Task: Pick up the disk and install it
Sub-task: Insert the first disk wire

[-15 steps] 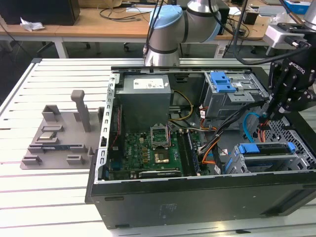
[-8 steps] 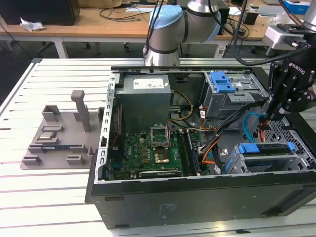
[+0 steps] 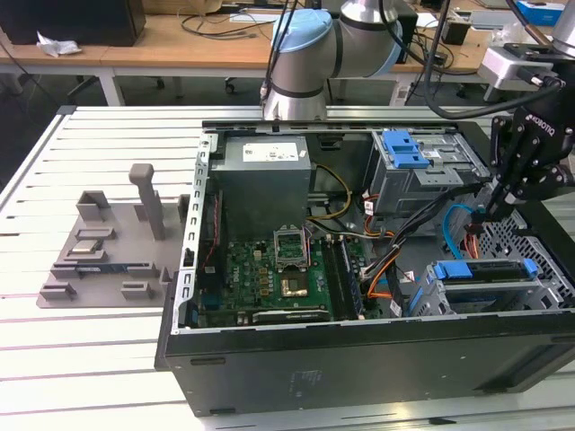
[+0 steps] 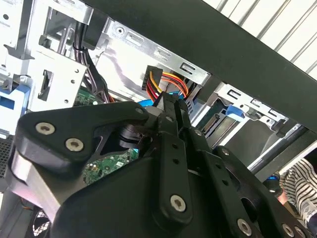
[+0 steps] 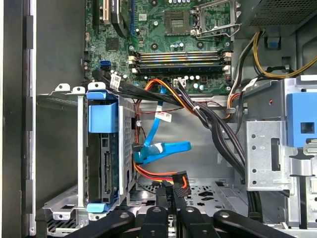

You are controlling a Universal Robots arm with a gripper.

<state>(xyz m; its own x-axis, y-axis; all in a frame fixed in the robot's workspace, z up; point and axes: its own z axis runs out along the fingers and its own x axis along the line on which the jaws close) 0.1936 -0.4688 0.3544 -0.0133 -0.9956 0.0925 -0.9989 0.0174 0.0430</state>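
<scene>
Case (image 3: 359, 359): open black computer case lying on its side on the white slatted tabletop (image 3: 99, 377), with the green mainboard (image 3: 260, 269) exposed.
End effector (image 3: 485, 214): lowered into the case at the exterior view's right, between the two drive cages. In both wrist views its fingers (image 5: 162, 198) are closed on the black power plug.
Disk (image 3: 485, 280): sits in the drive cage (image 5: 79, 148) at the case's near corner on the exterior view's right. Blue rails run along its sides, and its connector edge (image 5: 106, 171) faces the end effector.
Gap: the end effector is near the disk but not touching it.
Power plug (image 5: 181, 180): black, on orange and red wires, held between the fingertips.
Blue cable (image 5: 166, 148): flat, lying loose between the disk's cage and the end effector.
Grey tray (image 3: 99, 260): on the tabletop well apart from the case, at the exterior view's left.
</scene>
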